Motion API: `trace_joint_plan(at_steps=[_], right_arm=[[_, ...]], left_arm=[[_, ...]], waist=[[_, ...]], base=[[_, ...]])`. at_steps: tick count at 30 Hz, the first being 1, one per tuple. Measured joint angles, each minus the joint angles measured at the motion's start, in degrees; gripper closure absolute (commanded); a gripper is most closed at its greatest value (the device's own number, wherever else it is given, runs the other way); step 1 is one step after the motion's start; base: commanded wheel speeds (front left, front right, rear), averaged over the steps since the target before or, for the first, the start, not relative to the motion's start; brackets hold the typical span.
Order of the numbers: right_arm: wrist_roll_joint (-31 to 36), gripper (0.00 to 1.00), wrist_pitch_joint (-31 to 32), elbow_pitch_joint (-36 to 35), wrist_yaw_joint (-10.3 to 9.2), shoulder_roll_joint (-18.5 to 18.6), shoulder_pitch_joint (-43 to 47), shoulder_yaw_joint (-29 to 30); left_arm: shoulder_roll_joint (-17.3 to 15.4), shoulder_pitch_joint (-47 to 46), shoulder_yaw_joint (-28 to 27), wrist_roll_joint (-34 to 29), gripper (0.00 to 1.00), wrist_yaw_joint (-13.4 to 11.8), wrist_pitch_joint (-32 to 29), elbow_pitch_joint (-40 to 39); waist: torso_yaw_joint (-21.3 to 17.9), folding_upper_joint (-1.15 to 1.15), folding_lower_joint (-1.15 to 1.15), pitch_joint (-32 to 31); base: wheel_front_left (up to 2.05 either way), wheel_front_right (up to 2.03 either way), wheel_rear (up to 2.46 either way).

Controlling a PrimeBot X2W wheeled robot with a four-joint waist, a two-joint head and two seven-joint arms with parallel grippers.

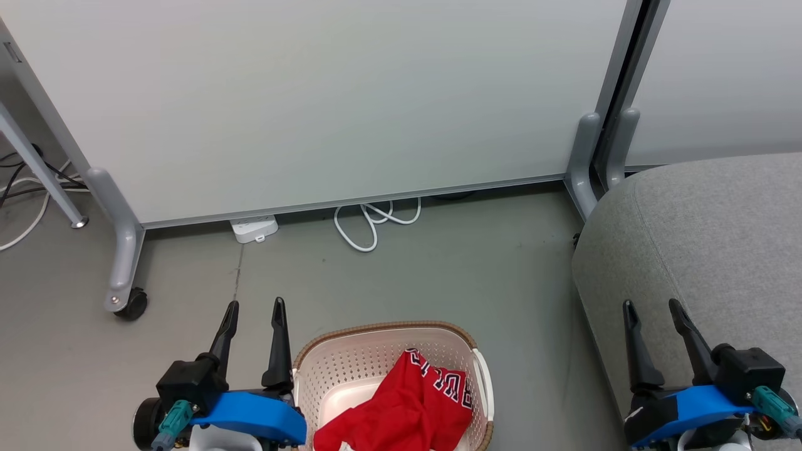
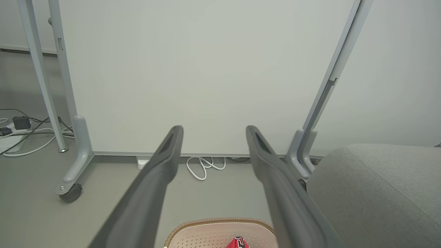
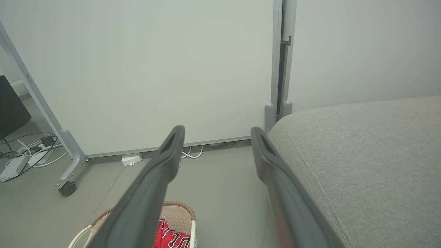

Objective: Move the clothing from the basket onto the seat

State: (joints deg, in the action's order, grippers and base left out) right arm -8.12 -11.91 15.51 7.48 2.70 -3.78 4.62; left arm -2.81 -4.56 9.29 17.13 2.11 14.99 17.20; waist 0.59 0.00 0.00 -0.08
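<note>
Clothing (image 1: 401, 407) in basket (image 1: 376, 351); seat (image 1: 708, 238) bare.

Red clothing (image 1: 407, 407) in basket (image 1: 376, 328); seat (image 1: 708, 238) on R.

From the head we look forward and down at the floor (image 1: 438, 275), with the basket (image 1: 351, 369) close beneath us and the seat (image 1: 720, 238) at our right. Our wrist cameras sit lower and face nearly level toward the partition (image 2: 193, 69), the right one nearer the seat. All three views share the basket's far rim, the seat corner and the coiled cable (image 1: 376, 220).
</note>
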Motion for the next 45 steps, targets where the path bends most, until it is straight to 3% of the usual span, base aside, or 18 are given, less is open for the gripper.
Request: trace_joint_plan(at_steps=[9, 17, 34, 45], right_arm=[[2.11, 0.0, 1.26, -2.81, 0.0, 0.02, -2.77, -2.97], [3.33, 0.0, 2.81, -8.08, 0.0, 0.08, -10.89, -7.2], [-0.7, 0.0, -0.36, -8.84, 0.0, 0.14, -20.7, -13.82], [-3.11, 0.0, -2.13, -8.36, 0.0, 0.14, -24.32, -17.03]], left_arm=[[-0.04, -1.58, -0.01, -1.76, 0.0, 0.94, 0.02, 1.37], [-1.87, -9.35, 1.7, -4.75, 0.0, 3.12, 0.08, 7.91], [-8.11, -26.43, 12.77, -8.56, 0.0, 5.1, -1.87, 29.02], [-10.59, -32.56, 19.76, -3.38, 0.0, 5.27, -9.61, 38.47]], waist=[[-1.72, 0.0, 0.0, 3.96], [-5.14, 0.0, 0.01, 14.23], [-15.02, 0.0, 0.01, 34.76], [-18.89, 0.0, 0.01, 42.92]], base=[[0.0, 0.0, 0.0], [0.0, 0.0, 0.0], [0.0, 0.0, 0.0], [0.0, 0.0, 0.0]])
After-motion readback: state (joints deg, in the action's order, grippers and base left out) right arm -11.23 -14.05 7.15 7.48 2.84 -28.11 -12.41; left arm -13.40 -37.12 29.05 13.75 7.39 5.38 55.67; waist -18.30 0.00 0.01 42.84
